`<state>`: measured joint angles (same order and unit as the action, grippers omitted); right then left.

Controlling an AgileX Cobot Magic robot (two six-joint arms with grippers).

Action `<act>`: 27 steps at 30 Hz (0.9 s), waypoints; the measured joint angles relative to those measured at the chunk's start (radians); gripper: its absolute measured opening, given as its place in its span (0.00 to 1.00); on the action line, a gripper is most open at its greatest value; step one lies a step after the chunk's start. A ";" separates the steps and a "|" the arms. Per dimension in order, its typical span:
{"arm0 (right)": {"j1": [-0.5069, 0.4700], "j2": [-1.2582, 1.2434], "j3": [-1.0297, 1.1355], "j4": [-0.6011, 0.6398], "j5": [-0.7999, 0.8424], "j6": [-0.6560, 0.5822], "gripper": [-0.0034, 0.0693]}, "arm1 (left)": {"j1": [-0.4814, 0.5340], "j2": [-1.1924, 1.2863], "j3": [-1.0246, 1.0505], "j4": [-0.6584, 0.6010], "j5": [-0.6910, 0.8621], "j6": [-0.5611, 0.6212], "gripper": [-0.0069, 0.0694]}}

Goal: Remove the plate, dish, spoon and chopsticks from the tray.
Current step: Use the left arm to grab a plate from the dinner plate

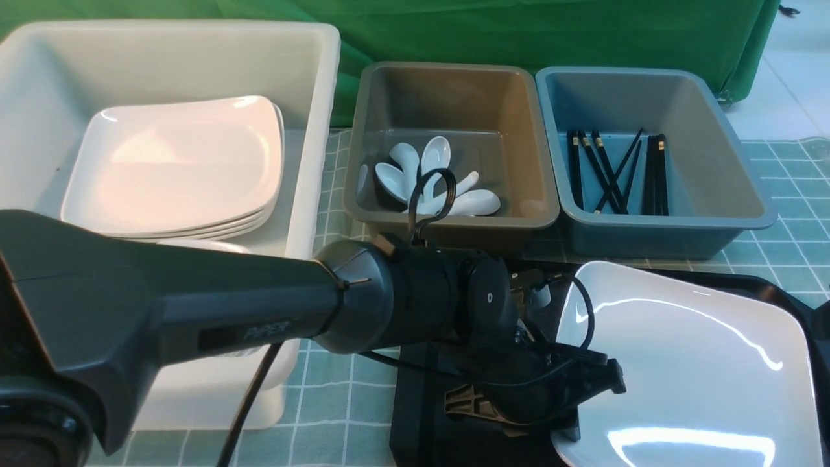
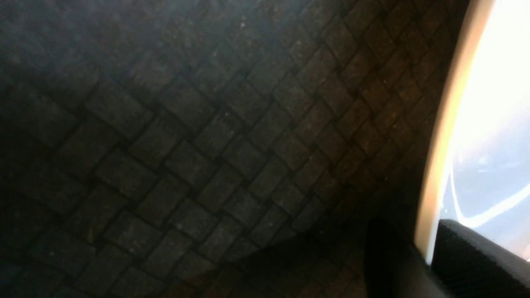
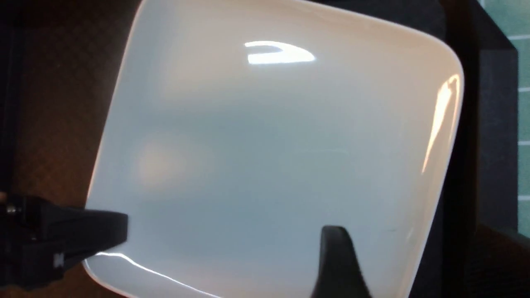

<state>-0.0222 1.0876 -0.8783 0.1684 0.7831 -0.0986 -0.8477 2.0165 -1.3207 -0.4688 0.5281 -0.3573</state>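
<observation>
Gleaming square plate (image 1: 700, 363), diamond-textured tray (image 2: 165, 145).

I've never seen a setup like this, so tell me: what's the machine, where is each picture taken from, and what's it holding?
It's a two-armed robot clearing tableware. The wide picture looks forward from between its arms; the other two come from cameras on each wrist. The left gripper pinches the rim of the white plate on the black tray. The right gripper's finger hovers over that plate, holding nothing. Behind, bins hold spoons, chopsticks and stacked plates.
</observation>
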 joint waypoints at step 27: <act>0.000 0.000 0.000 0.000 -0.045 -0.003 0.65 | 0.101 -0.206 0.001 0.015 0.174 0.143 0.12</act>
<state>-0.0222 1.0876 -0.8783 0.1684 0.7382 -0.1015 -0.7468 1.8104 -1.3198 -0.4539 0.7025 -0.2143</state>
